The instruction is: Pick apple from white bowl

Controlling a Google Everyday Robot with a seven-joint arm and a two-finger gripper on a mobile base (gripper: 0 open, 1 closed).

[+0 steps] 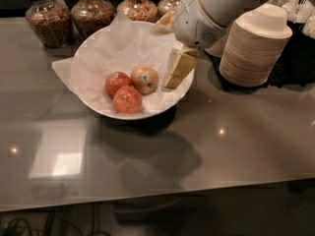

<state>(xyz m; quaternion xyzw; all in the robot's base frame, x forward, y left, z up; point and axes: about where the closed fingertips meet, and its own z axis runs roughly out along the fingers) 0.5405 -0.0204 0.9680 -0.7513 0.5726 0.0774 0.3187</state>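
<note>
The gripper [171,81] hangs inside the white bowl [140,115], just right of the apple [144,78] without touching it. It is mostly open.

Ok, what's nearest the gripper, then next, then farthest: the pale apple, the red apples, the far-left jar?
The gripper hangs over the white bowl, right side.
1. Pale apple, just left of it.
2. Left red apple and front red apple: too close to call.
3. Far-left jar, at the back.
</note>
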